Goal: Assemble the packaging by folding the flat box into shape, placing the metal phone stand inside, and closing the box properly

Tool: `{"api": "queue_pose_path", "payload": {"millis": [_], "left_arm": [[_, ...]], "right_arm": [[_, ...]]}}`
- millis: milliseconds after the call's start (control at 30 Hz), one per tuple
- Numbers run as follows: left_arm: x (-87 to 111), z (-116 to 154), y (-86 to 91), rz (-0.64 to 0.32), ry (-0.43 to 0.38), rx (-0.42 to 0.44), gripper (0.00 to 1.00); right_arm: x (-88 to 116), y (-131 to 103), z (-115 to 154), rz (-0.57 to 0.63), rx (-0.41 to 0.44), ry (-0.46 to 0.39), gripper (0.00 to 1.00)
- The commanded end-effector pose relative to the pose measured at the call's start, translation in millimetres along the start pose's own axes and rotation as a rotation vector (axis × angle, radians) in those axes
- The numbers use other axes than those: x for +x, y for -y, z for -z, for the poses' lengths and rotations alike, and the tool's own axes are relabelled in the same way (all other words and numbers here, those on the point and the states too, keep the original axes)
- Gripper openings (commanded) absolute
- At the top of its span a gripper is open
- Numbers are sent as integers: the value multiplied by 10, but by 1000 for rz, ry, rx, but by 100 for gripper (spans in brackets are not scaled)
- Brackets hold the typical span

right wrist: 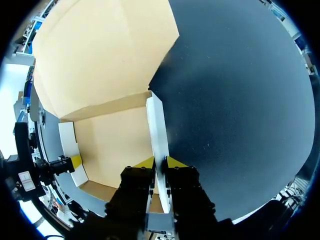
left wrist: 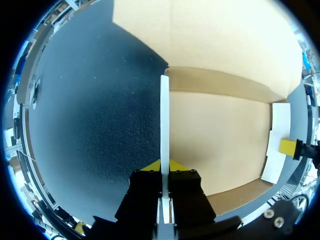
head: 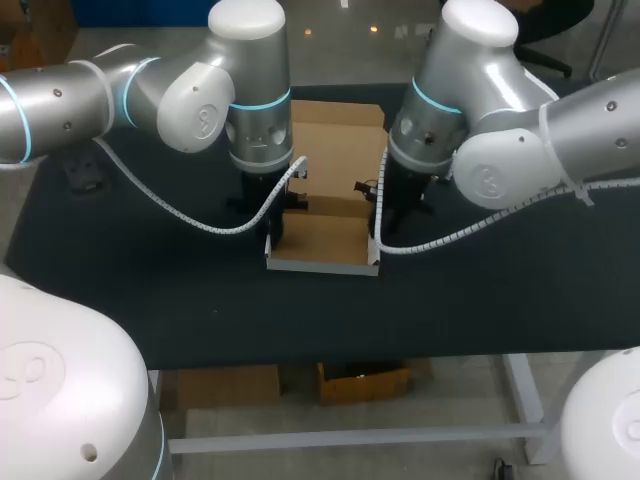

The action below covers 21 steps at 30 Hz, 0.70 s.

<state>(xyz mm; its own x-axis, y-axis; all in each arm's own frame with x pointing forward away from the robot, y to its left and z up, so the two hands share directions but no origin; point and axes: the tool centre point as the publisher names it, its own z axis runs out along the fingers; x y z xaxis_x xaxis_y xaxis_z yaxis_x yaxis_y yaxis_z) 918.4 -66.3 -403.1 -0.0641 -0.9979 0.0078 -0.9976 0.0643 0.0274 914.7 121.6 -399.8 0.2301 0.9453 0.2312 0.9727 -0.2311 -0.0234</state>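
Left claw clamped on box left wall; right claw clamped on right wall.

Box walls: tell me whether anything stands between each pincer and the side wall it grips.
Nothing visible does. The left pincer is shut directly on the left wall, and the right pincer is shut directly on the right wall.

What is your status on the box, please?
Left gripper shut on left wall. Right gripper shut on right wall. Box open, lid upright. Nothing in the way.
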Motion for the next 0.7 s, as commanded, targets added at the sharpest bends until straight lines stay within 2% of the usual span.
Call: {"api": "queue_pose_path", "payload": {"millis": [33, 200, 533, 700], "left_arm": [[19, 6, -4, 0, 4, 0, 0], [19, 6, -4, 0, 4, 0, 0], [19, 6, -4, 0, 4, 0, 0], [19, 6, -4, 0, 4, 0, 0]], "right_arm": [[92, -22, -74, -8, 1, 46, 11], [101, -21, -110, -18, -2, 71, 14], [81, -21, -137, -38, -3, 115, 8], [64, -31, -173, -52, 0, 143, 10]]}}
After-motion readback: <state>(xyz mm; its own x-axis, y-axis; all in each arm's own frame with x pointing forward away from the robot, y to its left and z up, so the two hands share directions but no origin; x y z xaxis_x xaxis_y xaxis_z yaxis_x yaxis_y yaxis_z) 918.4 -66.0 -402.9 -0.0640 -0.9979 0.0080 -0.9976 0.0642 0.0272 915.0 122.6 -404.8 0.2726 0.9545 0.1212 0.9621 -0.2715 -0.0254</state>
